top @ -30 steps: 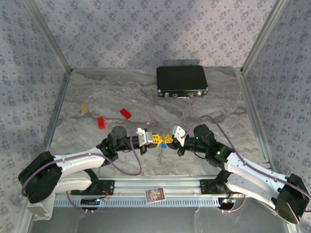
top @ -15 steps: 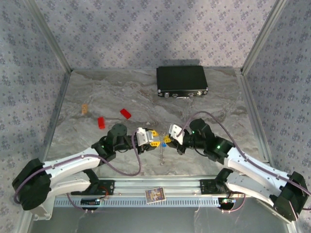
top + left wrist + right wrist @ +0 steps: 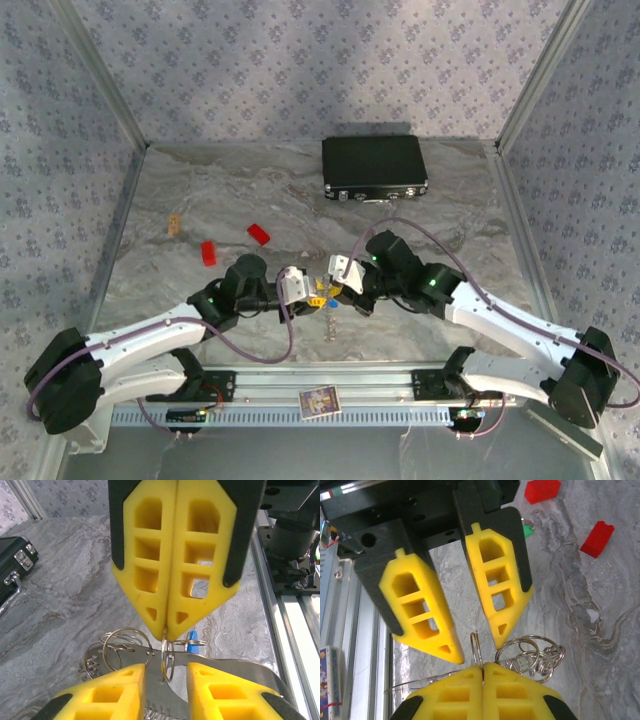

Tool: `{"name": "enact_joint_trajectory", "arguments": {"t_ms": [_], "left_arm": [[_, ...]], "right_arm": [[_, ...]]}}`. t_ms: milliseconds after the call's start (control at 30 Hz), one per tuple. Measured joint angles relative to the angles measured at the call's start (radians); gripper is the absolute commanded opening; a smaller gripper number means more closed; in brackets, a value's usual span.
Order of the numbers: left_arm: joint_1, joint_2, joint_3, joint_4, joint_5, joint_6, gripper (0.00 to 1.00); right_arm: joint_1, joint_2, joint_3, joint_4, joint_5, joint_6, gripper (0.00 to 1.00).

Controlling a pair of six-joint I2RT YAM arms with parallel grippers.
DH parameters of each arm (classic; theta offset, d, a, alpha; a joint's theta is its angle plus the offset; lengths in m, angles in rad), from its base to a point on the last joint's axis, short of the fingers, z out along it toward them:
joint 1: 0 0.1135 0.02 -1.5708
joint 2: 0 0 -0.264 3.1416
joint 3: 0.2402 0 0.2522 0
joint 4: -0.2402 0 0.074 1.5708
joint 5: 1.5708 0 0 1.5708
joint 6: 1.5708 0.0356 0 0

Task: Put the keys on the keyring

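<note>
In the right wrist view my right gripper (image 3: 482, 669) is shut on a small silver ring (image 3: 476, 649) that stands upright above its tips. My left gripper (image 3: 477, 647) faces it, open, with one yellow finger on each side of that ring and a gap to each. From the left wrist view, the left gripper (image 3: 166, 669) is open below the shut right gripper (image 3: 167, 630). A blue key (image 3: 194, 640) lies just behind. A green key (image 3: 527, 530) rests on the table further off. Several linked rings (image 3: 532, 657) hang beside the tips. A flat metal plate, seen edge-on, runs off sideways. From above, both grippers (image 3: 312, 292) (image 3: 335, 285) meet at table centre-front.
A black case (image 3: 375, 167) stands at the back of the marble table. Two red blocks (image 3: 208, 252) (image 3: 259, 234) and a small tan piece (image 3: 174, 224) lie at the left. An aluminium rail (image 3: 320, 382) runs along the near edge. Patterned walls close in three sides.
My left gripper's jaws have come apart from shut. The right gripper has turned, and the two still meet at about the same place, with the ring between the left fingers.
</note>
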Motion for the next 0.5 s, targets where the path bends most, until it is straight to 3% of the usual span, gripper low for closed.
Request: {"name": "enact_joint_trajectory", "arguments": {"t_ms": [133, 233, 300, 333, 500], "left_arm": [[0.0, 0.0, 0.002, -0.005, 0.012, -0.004, 0.01], [0.0, 0.0, 0.002, -0.009, 0.015, -0.003, 0.0], [0.0, 0.0, 0.002, -0.008, 0.019, -0.004, 0.0], [0.0, 0.0, 0.002, -0.005, 0.019, -0.004, 0.0], [0.0, -0.005, -0.011, 0.041, 0.018, -0.029, 0.0]], "right_arm": [[0.015, 0.03, 0.03, -0.028, 0.005, -0.027, 0.0], [0.019, 0.039, 0.044, -0.049, 0.009, -0.042, 0.02], [0.019, 0.038, 0.045, -0.052, 0.008, -0.045, 0.26], [0.019, 0.037, 0.045, -0.051, 0.008, -0.045, 0.3], [0.013, -0.041, -0.009, 0.002, 0.014, -0.038, 0.36]]}}
